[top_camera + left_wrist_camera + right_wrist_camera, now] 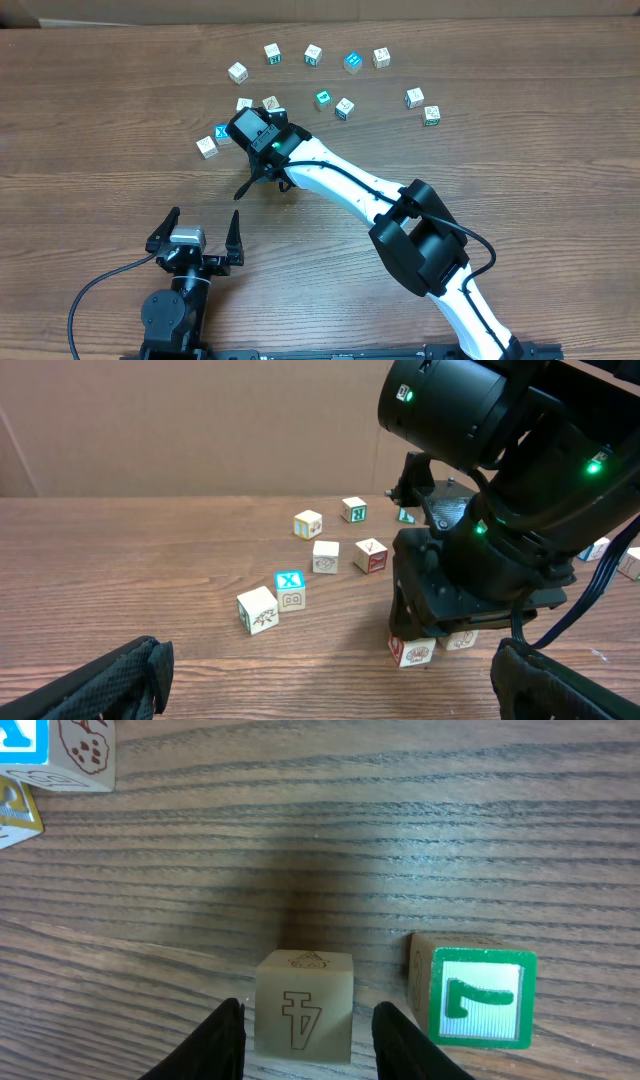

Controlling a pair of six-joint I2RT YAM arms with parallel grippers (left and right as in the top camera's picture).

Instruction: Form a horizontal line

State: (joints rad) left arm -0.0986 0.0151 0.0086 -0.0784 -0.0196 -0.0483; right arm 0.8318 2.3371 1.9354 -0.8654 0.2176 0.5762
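— Horizontal line [303, 1020]: where does it stand?
— Under the right gripper [310, 1010], barely begun. A pale cube [303, 1000] marked 4 sits between the fingers [220, 1040]. A green-faced cube [480, 995] sits just outside one finger, not touching the first.
— Is the gripper clamped?
— No, it is slack, with table [400, 840] showing on either side of the pale cube. The left gripper [204, 215] gapes wide, holding nothing, well apart from the cubes.

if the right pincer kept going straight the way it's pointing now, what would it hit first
Most likely the pale cube between its fingers, or the table under it. The right pincer points down at the wood, straddling that cube. Depth is hard to judge.
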